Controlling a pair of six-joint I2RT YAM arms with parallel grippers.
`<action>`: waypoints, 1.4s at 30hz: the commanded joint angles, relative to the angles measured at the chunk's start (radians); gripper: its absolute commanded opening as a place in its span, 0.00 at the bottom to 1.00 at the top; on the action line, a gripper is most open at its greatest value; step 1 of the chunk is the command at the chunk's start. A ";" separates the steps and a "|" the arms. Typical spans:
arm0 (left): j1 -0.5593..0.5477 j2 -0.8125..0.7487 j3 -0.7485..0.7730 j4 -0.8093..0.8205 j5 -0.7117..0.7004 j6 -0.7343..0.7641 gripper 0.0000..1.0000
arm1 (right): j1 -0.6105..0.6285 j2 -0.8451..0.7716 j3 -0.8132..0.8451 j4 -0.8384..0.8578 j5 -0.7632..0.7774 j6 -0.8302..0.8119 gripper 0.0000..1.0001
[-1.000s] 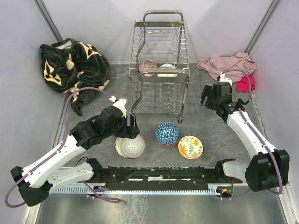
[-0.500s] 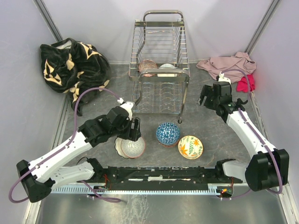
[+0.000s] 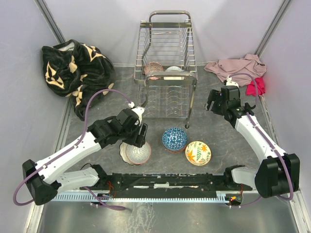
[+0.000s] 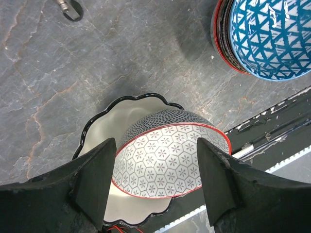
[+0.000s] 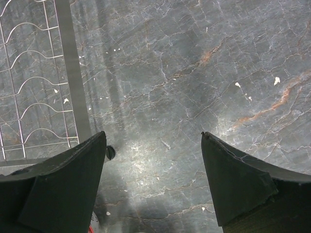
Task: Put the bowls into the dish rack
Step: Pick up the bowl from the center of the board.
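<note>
Since a second ago the left gripper (image 3: 140, 137) has swung nearer the hexagon-print bowl (image 3: 138, 153) by the near edge; the dish rack (image 3: 167, 58) stands at the far edge of the desk (image 3: 218, 131). From the left wrist, its jaws spread wide astride that bowl, which is nested in a scalloped bowl (image 4: 97, 141). From the right wrist, the right gripper (image 5: 152, 135) gapes over bare desk beside the rack.

The dark grey, stone-look table (image 3: 218, 131) carries the dish rack (image 3: 167, 63) at far centre, a black-and-cream blanket (image 3: 73, 68) far left, and a pink cloth (image 3: 235, 68) beside a red cloth (image 3: 255, 87) far right. Near centre, from left to right, sit a scalloped white bowl (image 4: 99, 141) holding a grey patterned bowl (image 4: 167, 160), a blue bowl (image 3: 174, 138) atop a dark red-rimmed bowl (image 4: 221, 39), and a cream leaf-print bowl (image 3: 198, 152).
</note>
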 commanded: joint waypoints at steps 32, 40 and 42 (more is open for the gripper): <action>0.000 -0.025 0.052 -0.182 -0.105 -0.112 0.64 | -0.001 0.022 -0.012 0.073 -0.050 0.021 0.82; 0.000 -0.037 0.023 -0.207 -0.117 -0.153 0.61 | 0.000 0.024 -0.015 0.079 -0.069 0.026 0.81; -0.001 -0.034 0.010 -0.196 -0.108 -0.155 0.60 | -0.001 0.020 -0.016 0.079 -0.069 0.026 0.81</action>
